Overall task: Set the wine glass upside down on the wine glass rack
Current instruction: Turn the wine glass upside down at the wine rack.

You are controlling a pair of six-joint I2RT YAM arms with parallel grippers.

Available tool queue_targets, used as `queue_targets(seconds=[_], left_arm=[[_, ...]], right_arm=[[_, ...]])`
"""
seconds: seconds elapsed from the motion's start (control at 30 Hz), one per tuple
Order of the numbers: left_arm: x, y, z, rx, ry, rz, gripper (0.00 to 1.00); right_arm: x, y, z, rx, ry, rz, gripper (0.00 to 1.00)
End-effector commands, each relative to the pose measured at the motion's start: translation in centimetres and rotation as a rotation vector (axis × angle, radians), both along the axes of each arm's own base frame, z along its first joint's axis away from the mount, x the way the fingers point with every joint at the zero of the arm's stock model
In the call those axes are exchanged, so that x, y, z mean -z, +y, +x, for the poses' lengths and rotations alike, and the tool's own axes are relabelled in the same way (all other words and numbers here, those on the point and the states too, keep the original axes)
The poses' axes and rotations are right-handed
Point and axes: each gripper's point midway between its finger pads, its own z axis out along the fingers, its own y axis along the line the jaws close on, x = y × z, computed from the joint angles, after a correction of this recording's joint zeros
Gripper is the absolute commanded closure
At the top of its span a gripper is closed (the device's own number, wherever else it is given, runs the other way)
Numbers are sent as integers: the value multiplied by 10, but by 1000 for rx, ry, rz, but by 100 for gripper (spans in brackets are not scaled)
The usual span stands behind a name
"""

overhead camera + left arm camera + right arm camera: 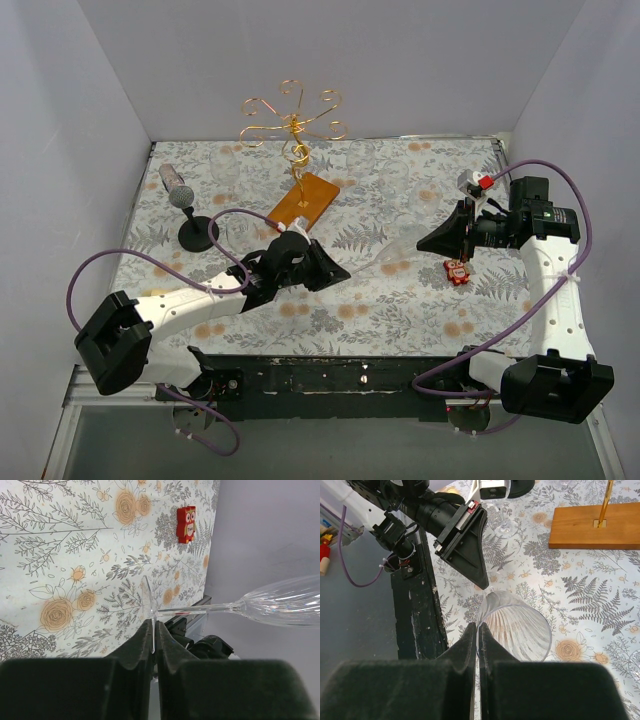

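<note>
Two arms reach in from the near edge of the worktop (400,310), which is covered by a floral cloth. Both meet in front of the wine glass rack (305,200).

The left tool (152,630) sits just in front of the near corner of the rack's wooden base. Its jaws are pinched almost together on the thin foot disc of one of several wine glasses. The glass is held on its side, nearer than the rack and to the right of its base, with the stem slanting up from the foot toward the right arm. The bowl is ribbed and clear, and only the cloth's print shows through it. No part of it rests on the cloth.

The right tool (479,630) is further right of the rack, with its jaws closed together on the rim of the bowl. The glass is therefore gripped at both ends and is not on the rack.

One small red owl figure (458,272) lies on the cloth, well to the right of the rack and nearer than it, just in front of the right tool.

One black round-footed microphone stand (197,234) is left of the rack's base, with its microphone (176,186) tilted away.

The single rack is farthest back. A gold wire stem rises from its orange-brown base into curled spiral arms.
</note>
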Motion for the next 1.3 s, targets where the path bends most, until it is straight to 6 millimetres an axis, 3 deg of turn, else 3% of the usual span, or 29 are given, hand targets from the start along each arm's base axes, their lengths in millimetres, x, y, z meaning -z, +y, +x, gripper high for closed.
queue_targets(seconds=[0.0, 0.2, 0.27, 0.37, 0.47, 0.7, 0.83, 1.07, 1.27], left_arm=[[1, 1, -1, 9, -20, 6, 100], [-11, 10, -1, -9, -84, -24, 100], [-14, 20, 3, -45, -117, -1, 100], [-7, 41, 4, -88, -130, 107, 100], [-9, 60, 5, -115, -169, 185, 100], [-27, 97, 7, -112, -305, 354, 100], [-54, 120, 11, -104, -425, 469, 100], [-130, 136, 10, 39, -788, 562, 100], [-190, 188, 25, -18, -1029, 869, 100]], right_arm=[[-13, 4, -7, -23, -36, 41, 99], [-11, 4, -8, -20, -23, 37, 99], [-10, 4, -6, -15, -20, 33, 84], [-9, 3, -6, -10, -17, 23, 49], [-9, 3, -6, -9, -24, 18, 38], [-11, -1, -1, -2, -82, -23, 34], [-12, -4, 1, 6, -132, -60, 34], [7, -6, 7, 34, -167, -76, 34], [31, -7, 12, 56, -186, -78, 34]])
